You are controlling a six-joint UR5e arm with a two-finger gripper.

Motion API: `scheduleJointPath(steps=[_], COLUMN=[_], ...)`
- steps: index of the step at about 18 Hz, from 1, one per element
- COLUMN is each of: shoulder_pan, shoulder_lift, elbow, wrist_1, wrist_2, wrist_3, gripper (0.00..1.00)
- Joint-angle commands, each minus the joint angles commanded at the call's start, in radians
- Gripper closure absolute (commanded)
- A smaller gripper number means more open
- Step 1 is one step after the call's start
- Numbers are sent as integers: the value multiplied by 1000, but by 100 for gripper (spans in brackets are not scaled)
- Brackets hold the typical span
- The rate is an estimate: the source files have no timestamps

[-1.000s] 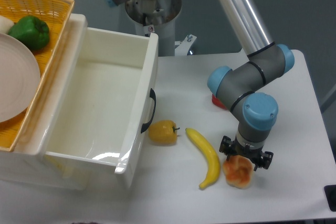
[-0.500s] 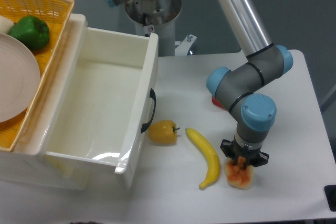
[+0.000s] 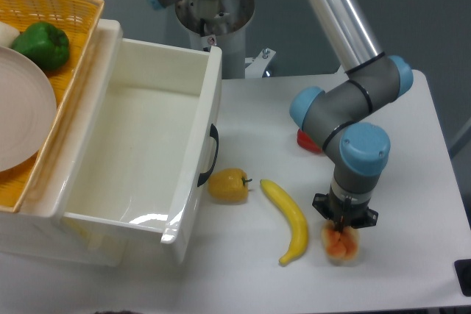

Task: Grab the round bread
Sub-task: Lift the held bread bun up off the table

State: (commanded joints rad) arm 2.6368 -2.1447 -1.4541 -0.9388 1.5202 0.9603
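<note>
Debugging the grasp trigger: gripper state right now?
Gripper: shut on the round bread, which looks squeezed narrow between the fingers, near the table.

One fixed camera, high and looking steeply down.
It faces the arm's base point(image 3: 213, 16) across the white bench point(image 3: 412, 174), at middling range, taking in the open white bin point(image 3: 147, 152) and basket point(image 3: 51, 16) at left.

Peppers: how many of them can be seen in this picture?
3. A green pepper lies in the wicker basket at top left. A yellow pepper sits beside the drawer handle. A red one is mostly hidden behind the arm; more may be hidden.
</note>
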Motion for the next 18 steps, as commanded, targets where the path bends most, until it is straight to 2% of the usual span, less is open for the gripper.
scheduleJointPath(steps=[1,3,4,7,10,12,16,18], shoulder_pan=[5,34,41,92,127,143,144,144], shoulder_lift=[20,52,69,124,128,121,97,92], elbow=[0,7,12,30,133,193,276,294], wrist_1=[-11,-69,-96,-194,-351,-414,-458,-471], wrist_2=[-5,-5,-2,3,17,35,46,46], wrist_3=[6,24,75,341,512,590,600,600], gripper=[100,100,100,100,100,100,100,100])
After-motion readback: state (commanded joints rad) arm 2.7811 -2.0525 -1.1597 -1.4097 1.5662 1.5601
